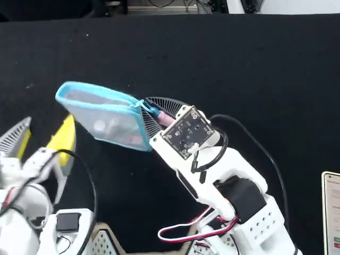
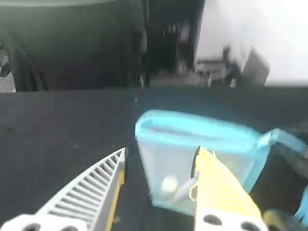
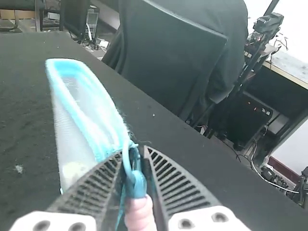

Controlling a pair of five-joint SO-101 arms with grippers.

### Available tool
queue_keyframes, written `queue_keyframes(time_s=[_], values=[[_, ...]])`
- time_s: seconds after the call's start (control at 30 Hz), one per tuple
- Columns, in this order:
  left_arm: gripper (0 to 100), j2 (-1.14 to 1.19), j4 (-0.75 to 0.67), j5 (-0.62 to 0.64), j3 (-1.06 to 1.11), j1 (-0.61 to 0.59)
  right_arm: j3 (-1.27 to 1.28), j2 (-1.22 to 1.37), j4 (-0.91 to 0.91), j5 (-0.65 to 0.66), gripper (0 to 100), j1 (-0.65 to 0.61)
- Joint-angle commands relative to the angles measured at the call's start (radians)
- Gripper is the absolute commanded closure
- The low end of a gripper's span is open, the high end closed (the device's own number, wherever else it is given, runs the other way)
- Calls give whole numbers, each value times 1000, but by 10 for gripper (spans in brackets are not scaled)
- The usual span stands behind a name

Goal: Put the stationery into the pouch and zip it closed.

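Zipping stage, hardly begun: right gripper (image 3: pixel 134 153) clamped on blue pull tab (image 3: pixel 132 179) of light-blue mesh zip pouch (image 1: pixel 106 117), held on edge over black table (image 1: pixel 239 64), pale items (image 2: pixel 169 184) inside, left gripper (image 1: pixel 40 141) spread wide beside it; next, brace far end.

White arms (image 1: pixel 268 220), black ribbed right gripper (image 3: pixel 133 150), yellow-and-white left gripper (image 2: pixel 161 151) (red cables (image 1: pixel 175 228))

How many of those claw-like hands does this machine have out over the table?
2. The left gripper is open at the left of the table, beside the blue pouch. The right gripper is shut on the pouch's zipper end, near the middle.
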Motion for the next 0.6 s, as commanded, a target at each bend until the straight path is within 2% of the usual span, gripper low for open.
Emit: queue_keyframes(time_s=[0.0,0.1,0.2,0.27,0.37,0.57], values=[[766,-97,-48,-161,291,-1,-59,-8,-29,-2,988,-3],[766,-160,-81,-181,476,1,-107,22,-14,-2,988,-3],[766,-222,-241,-180,661,-1,-171,68,75,-2,988,-11],[766,-272,-334,-176,754,-1,-217,97,155,0,988,-61],[766,-328,-468,-106,855,1,-277,136,255,0,988,-161],[766,-373,-733,-18,1033,-2,-341,165,278,6,988,-298]])
